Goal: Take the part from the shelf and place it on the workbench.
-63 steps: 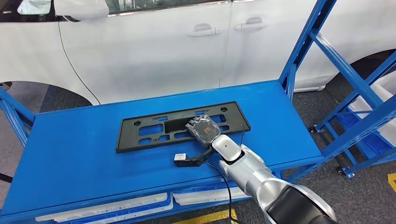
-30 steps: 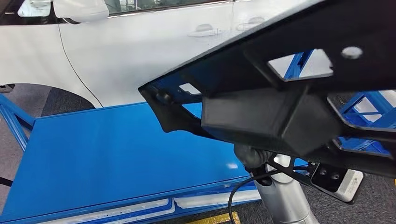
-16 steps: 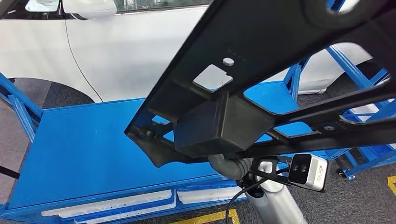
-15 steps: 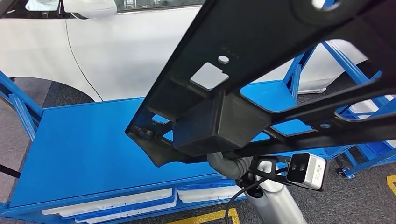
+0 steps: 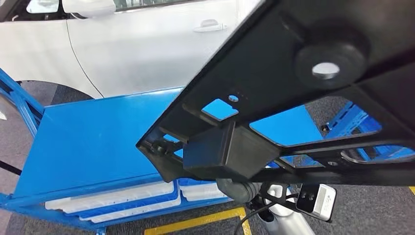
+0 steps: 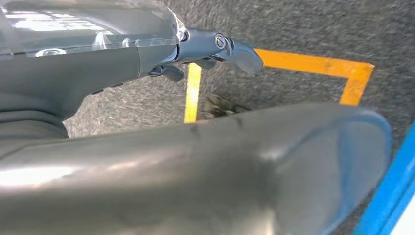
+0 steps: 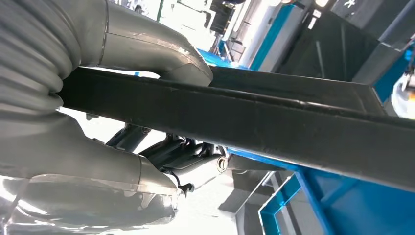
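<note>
The right hand (image 7: pixel 98 98) clamps an edge of the black part (image 5: pixel 293 88) between thumb and fingers, holding it raised and tilted close under the head camera, well above the blue shelf (image 5: pixel 93 137); this high carry probably serves to clear the shelf frame before the part goes to the workbench. The left hand (image 6: pixel 215 49) hangs over the grey floor by a yellow line (image 6: pixel 193 93), holding nothing with its fingers loosely apart, likely because one hand suffices for so light a piece.
</note>
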### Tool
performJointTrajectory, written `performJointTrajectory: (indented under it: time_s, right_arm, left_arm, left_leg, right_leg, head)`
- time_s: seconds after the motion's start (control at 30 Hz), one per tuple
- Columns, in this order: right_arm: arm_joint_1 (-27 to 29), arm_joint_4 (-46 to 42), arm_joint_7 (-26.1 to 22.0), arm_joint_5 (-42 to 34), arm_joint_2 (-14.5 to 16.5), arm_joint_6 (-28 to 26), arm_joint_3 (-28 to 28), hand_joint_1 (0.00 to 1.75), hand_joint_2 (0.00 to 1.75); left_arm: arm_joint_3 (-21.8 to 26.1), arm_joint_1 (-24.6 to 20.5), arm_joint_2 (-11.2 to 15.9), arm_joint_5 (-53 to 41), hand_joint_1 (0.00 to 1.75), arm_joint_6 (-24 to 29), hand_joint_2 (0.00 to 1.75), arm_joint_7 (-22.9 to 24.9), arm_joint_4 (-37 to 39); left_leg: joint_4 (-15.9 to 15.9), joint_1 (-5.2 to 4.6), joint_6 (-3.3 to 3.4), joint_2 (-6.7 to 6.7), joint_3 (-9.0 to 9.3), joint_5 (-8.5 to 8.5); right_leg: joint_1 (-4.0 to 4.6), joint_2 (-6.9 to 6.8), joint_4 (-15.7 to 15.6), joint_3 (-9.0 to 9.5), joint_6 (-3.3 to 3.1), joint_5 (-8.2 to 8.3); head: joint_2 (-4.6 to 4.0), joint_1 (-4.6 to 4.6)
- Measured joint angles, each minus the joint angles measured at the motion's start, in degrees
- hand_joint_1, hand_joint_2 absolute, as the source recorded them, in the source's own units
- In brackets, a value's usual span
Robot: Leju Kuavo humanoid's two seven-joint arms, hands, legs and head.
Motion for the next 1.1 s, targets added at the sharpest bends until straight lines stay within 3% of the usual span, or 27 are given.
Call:
performJointTrajectory:
  time_s: [0.03, 0.07, 0.1, 0.13, 0.2, 0.27, 0.33, 0.4, 0.47, 0.53, 0.57, 0.6, 0.63, 0.67, 0.7, 0.77, 0.83, 0.9, 0.93, 0.97, 1.03, 1.07, 1.1]
  right_arm:
    - [0.0, 0.05, -0.31, -0.01, -0.09, 0.19, 0.11, 1.75, 1.75]
    - [-0.01, 0.12, -0.55, -0.01, -0.18, 0.37, 0.21, 1.75, 1.75]
    - [-0.04, 0.19, -0.67, -0.03, -0.27, 0.49, 0.29, 1.75, 1.75]
    - [-0.1, 0.23, -0.69, -0.11, -0.35, 0.53, 0.35, 1.75, 1.75]
    - [-0.43, 0.13, -0.22, -0.45, -0.46, 0.71, 0.43, 1.75, 1.75]
    - [-1.04, -0.34, 0.98, -1.0, -0.52, 0.91, 0.47, 1.75, 1.75]
    - [-1.71, -0.96, 2.21, -1.68, -0.61, 0.92, 0.5, 1.75, 1.75]
    - [-2.25, -1.44, 2.89, -2.43, -1.07, 0.69, 0.51, 1.75, 1.75]
    - [-2.56, -1.69, 2.97, -3.2, -2.02, 0.49, 0.44, 1.75, 1.75]
    - [-2.64, -1.72, 2.75, -3.79, -3.06, 0.49, 0.32, 1.75, 1.75]
    - [-2.63, -1.72, 2.66, -3.95, -3.49, 0.5, 0.26, 1.75, 1.75]
    - [-2.62, -1.72, 2.62, -4.03, -3.85, 0.51, 0.22, 1.75, 1.75]
    - [-2.63, -1.72, 2.61, -4.07, -4.13, 0.51, 0.19, 1.75, 1.75]
    - [-2.65, -1.72, 2.61, -4.09, -4.33, 0.51, 0.19, 1.75, 1.75]
    - [-2.7, -1.74, 2.6, -4.11, -4.49, 0.52, 0.19, 1.75, 1.75]
    - [-2.92, -1.79, 2.41, -4.26, -4.67, 0.58, 0.2, 1.75, 1.75]
    - [-3.2, -1.82, 1.99, -4.63, -4.82, 0.75, 0.21, 1.75, 1.75]
    - [-3.4, -1.75, 1.66, -5.07, -4.98, 1.11, 0.25, 1.75, 1.75]
    - [-3.55, -1.67, 1.61, -5.28, -5.05, 1.3, 0.29, 1.75, 1.75]
    - [-3.72, -1.57, 1.58, -5.5, -5.15, 1.46, 0.33, 1.75, 1.75]
    - [-4.1, -1.32, 1.42, -6.21, -5.5, 1.68, 0.38, 1.75, 1.75]
    - [-4.21, -1.15, 1.2, -6.63, -5.8, 1.82, 0.38, 1.75, 1.75]
    - [-4.26, -0.93, 0.86, -7.07, -6.2, 1.99, 0.37, 1.75, 1.75]
  left_arm:
    - [0.02, -0.02, 0.02, 0.06, 0.0, -0.05, 0.0, -0.12, 0.0]
    - [0.03, -0.04, 0.04, 0.13, 0.0, -0.09, 0.0, -0.23, 0.0]
    - [0.05, -0.06, 0.07, 0.23, 0.0, -0.1, 0.0, -0.32, 0.0]
    - [0.07, -0.07, 0.08, 0.32, 0.0, -0.1, 0.0, -0.38, 0.0]
    - [0.09, -0.2, 0.15, 0.42, 0.0, -0.1, 0.0, -0.43, 0.0]
    - [0.08, -0.46, 0.23, 0.25, 0.0, -0.17, 0.0, -0.48, 0.0]
    - [0.07, -0.63, 0.28, -0.22, 0.0, -0.31, 0.0, -0.5, 0.0]
    - [0.02, -0.7, 0.28, -0.82, 0.0, -0.41, 0.0, -0.38, 0.0]
    - [-0.05, -0.76, 0.28, -1.21, 0.0, -0.45, 0.0, -0.15, 0.0]
    - [-0.09, -0.79, 0.28, -1.34, 0.0, -0.46, 0.0, 0.04, 0.0]
    - [-0.09, -0.79, 0.28, -1.37, 0.0, -0.47, 0.0, 0.1, 0.0]
    - [-0.09, -0.8, 0.28, -1.38, 0.0, -0.48, 0.0, 0.14, 0.0]
    - [-0.09, -0.8, 0.27, -1.4, 0.0, -0.49, 0.0, 0.16, 0.0]
    - [-0.09, -0.82, 0.27, -1.4, 0.0, -0.5, 0.0, 0.17, 0.0]
    - [-0.09, -0.82, 0.26, -1.4, 0.0, -0.52, 0.0, 0.18, 0.0]
    - [-0.1, -0.84, 0.22, -1.41, 0.0, -0.54, 0.0, 0.2, 0.0]
    - [-0.11, -0.89, 0.17, -1.41, 0.0, -0.54, 0.0, 0.25, 0.0]
    - [-0.1, -0.84, 0.15, -1.37, 0.0, -0.56, 0.0, 0.26, 0.0]
    - [-0.09, -0.81, 0.13, -1.33, 0.0, -0.63, 0.0, 0.23, 0.0]
    - [-0.09, -0.76, 0.09, -1.3, 0.0, -0.74, 0.0, 0.2, 0.0]
    - [-0.1, -0.79, -0.07, -1.29, 0.0, -1.01, 0.0, 0.14, 0.01]
    - [-0.1, -0.82, -0.15, -1.3, 0.0, -1.08, 0.0, 0.13, 0.02]
    - [-0.11, -0.86, -0.22, -1.33, 0.0, -1.11, 0.0, 0.13, 0.02]
  left_leg:
    - [3.88, 0.02, -0.11, 0.0, -0.78, -2.39]
    - [6.82, 0.01, -0.14, 0.0, -1.05, -3.46]
    - [8.09, 0.0, -0.1, 0.0, -0.49, -3.16]
    - [7.25, -0.02, 0.05, 0.0, 1.09, -1.82]
    - [0.26, -0.18, 0.63, 0.0, 6.82, 0.5]
    - [-7.34, -0.51, 1.24, -0.03, 11.8, 0.07]
    - [-9.95, -0.86, 1.69, -0.06, 12.89, -0.29]
    - [-10.22, -0.64, 2.42, 0.15, 12.19, 0.91]
    - [-10.49, -0.34, 3.25, 0.45, 11.08, 2.33]
    - [-10.37, -0.41, 3.57, 0.56, 9.44, 3.61]
    - [-10.24, -0.42, 3.53, 0.59, 8.53, 4.22]
    - [-10.05, -0.42, 3.44, 0.62, 7.6, 4.79]
    - [-9.8, -0.42, 3.31, 0.64, 6.69, 5.28]
    - [-9.52, -0.4, 3.16, 0.65, 5.87, 5.7]
    - [-9.19, -0.4, 2.95, 0.65, 5.17, 6.08]
    - [-8.67, -0.49, 2.4, 0.63, 4.14, 6.77]
    - [-8.64, -0.52, 1.7, 0.61, 3.67, 7.66]
    - [-8.68, -0.4, 1.0, 0.54, 3.15, 8.2]
    - [-8.07, -0.35, 0.71, 0.51, 2.6, 7.36]
    - [-6.44, -0.29, 0.48, 0.47, 1.82, 5.45]
    - [0.2, -0.22, 0.2, 0.46, -0.27, -0.27]
    - [4.01, -0.21, 0.12, 0.47, -1.1, -2.45]
    - [6.82, -0.21, 0.07, 0.47, -1.33, -3.4]
  right_leg:
    - [0.15, -0.03, 0.05, -0.82, -0.11, 0.63]
    - [0.3, -0.05, 0.11, -1.65, -0.14, 1.22]
    - [0.44, -0.07, 0.2, -2.48, -0.14, 1.79]
    - [0.54, -0.08, 0.33, -3.28, -0.1, 2.33]
    - [0.72, -0.05, 0.69, -4.68, 0.13, 3.31]
    - [0.82, -0.08, 0.95, -5.44, 0.61, 4.23]
    - [0.73, -0.16, 0.74, -5.64, 1.26, 5.27]
    - [0.62, -0.05, 0.97, -6.08, 1.96, 5.04]
    - [0.47, 0.1, 4.48, -7.52, 2.59, 0.94]
    - [0.21, 0.12, 11.88, -9.62, 3.13, -4.54]
    - [0.08, 0.12, 15.29, -10.25, 3.38, -5.83]
    - [-0.04, 0.11, 17.24, -10.09, 3.57, -5.8]
    - [-0.17, 0.1, 17.13, -8.93, 3.69, -4.68]
    - [-0.29, 0.09, 14.95, -6.73, 3.72, -3.14]
    - [-0.38, 0.09, 11.21, -3.7, 3.64, -2.15]
    - [-0.19, 0.16, 3.46, 1.71, 3.11, -2.39]
    - [0.21, 0.24, 0.29, 3.3, 2.39, -3.05]
    - [0.17, 0.11, 0.19, 2.38, 1.52, -2.08]
    - [0.07, 0.0, 0.14, 1.8, 1.04, -1.49]
    - [-0.04, -0.11, 0.03, 1.14, 0.57, -0.83]
    - [0.06, -0.24, 0.04, -0.37, 0.03, 0.43]
    - [0.17, -0.27, 0.08, -1.19, -0.06, 1.05]
    - [0.27, -0.3, 0.17, -2.03, -0.06, 1.66]
  head:
    - [0.0, -0.01]
    - [0.0, 0.0]
    - [0.0, -0.01]
    - [0.0, -0.02]
    - [0.0, -0.02]
    - [0.0, -0.01]
    - [0.0, 0.0]
    - [0.0, 0.0]
    - [0.0, 0.01]
    - [0.0, 0.01]
    - [0.0, 0.01]
    - [0.0, 0.01]
    - [0.0, 0.01]
    - [0.0, 0.01]
    - [0.0, 0.01]
    - [0.0, -0.01]
    - [0.0, -0.01]
    - [0.0, -0.01]
    - [0.0, -0.01]
    - [0.0, -0.01]
    - [0.0, -0.02]
    - [0.0, -0.02]
    - [0.0, -0.02]
